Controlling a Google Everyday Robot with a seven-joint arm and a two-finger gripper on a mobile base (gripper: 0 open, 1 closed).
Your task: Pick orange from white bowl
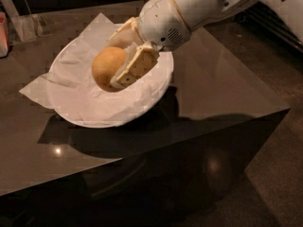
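One round orange, showing no long axis, sits clamped in the hand over one white bowl on the counter.

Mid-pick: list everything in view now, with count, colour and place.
orange: one, yellow-orange, between the tool's fingers, over the bowl
white bowl: one, white, on the table, left of centre
paper sheet: one, white, lining the bowl, corner past its left rim
table: one, dark, glossy, under the bowl
clear object: one, transparent, table's far left
pink object: one, cut off at left edge
arm: one, white, from upper right
tool: one, cream, shut on the orange over the bowl
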